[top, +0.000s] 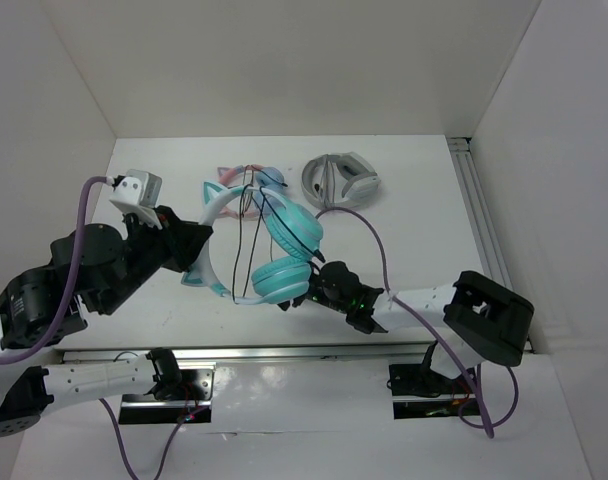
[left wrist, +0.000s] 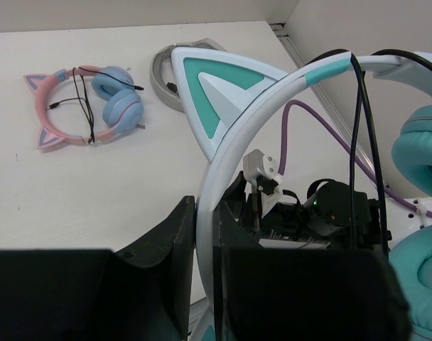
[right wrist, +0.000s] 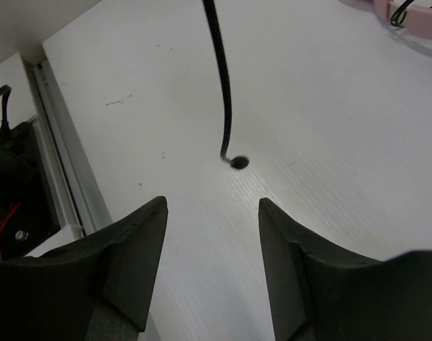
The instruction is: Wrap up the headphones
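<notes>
The teal headphones (top: 289, 240) with a pale headband and cat ears are held up above the table. My left gripper (top: 196, 245) is shut on the headband (left wrist: 234, 135), just below a cat ear (left wrist: 216, 85). The thin black cable (top: 252, 225) loops over the headband and hangs down. My right gripper (top: 309, 285) is beside the lower ear cup (top: 281, 280). In the right wrist view its jaws (right wrist: 212, 206) are open and empty. The cable's end (right wrist: 227, 106) hangs down to the table just ahead of them.
Pink-and-blue cat-ear headphones (top: 252, 178) lie at the back, also in the left wrist view (left wrist: 84, 103). Grey-and-white headphones (top: 341, 180) lie to their right. White walls enclose the table, a metal rail (top: 479, 210) runs along its right side, and a purple arm cable (top: 374, 240) arcs over the table.
</notes>
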You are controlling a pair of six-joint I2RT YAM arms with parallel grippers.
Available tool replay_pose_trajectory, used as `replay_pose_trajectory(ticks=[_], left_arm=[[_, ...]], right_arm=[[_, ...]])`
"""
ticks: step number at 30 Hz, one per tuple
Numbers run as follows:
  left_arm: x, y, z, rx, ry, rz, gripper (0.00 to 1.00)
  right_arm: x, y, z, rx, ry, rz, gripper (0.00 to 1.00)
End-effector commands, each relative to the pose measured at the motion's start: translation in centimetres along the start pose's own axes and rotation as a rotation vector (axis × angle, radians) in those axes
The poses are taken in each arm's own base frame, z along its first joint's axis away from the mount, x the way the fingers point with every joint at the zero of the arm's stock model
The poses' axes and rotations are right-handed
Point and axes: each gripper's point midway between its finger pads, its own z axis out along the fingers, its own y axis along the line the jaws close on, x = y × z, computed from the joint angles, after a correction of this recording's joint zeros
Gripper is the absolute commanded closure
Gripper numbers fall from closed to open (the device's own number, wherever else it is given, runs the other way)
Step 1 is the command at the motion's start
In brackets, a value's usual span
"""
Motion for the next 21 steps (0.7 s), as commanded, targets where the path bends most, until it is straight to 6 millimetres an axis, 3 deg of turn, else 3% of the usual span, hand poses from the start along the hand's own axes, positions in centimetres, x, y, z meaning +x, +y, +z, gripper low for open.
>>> replay_pose_trajectory(ticks=[1,6,9,11,13,15,17,19,21], left_arm=[[-3.8,-1.7,-0.6,0.062,-0.117,-0.131,1.0],[-3.7,-2.1,-0.6,0.08,-0.108,-0.139,1.0],[-3.7,-2.1,-0.6,0.08,-0.108,-0.139,1.0],[-3.7,-2.1,-0.6,0.08,-0.108,-0.139,1.0],[-3.7,-2.1,-0.6,0.08,-0.108,-0.139,1.0],[-4.0,-2.1,-0.8,0.084,-0.115,-0.144,1.0],[-4.0,-2.1,-0.8,0.084,-0.115,-0.144,1.0],[-4.0,-2.1,-0.8,0.084,-0.115,-0.144,1.0],[-4.0,-2.1,-0.8,0.084,-0.115,-0.144,1.0]], right_arm=[[-2.5,-0.9,1.3,0.094,-0.058,-0.059,0.37],[-1.8,-0.9,2.1,0.102,-0.034,-0.062,0.37],[-1.6,-1.1,2.6,0.096,-0.031,-0.061,0.63],[-1.3,-1.3,2.8,0.089,-0.026,-0.05,0.85],[-0.8,-1.2,2.7,0.079,-0.024,-0.03,0.81],[0.4,-1.0,2.5,0.059,0.0,-0.03,0.63],[0.6,-0.9,2.3,0.048,0.002,-0.02,0.59],[0.4,-0.6,2.4,0.033,-0.005,-0.019,0.59],[0.4,-0.6,2.4,0.033,-0.005,-0.019,0.68]])
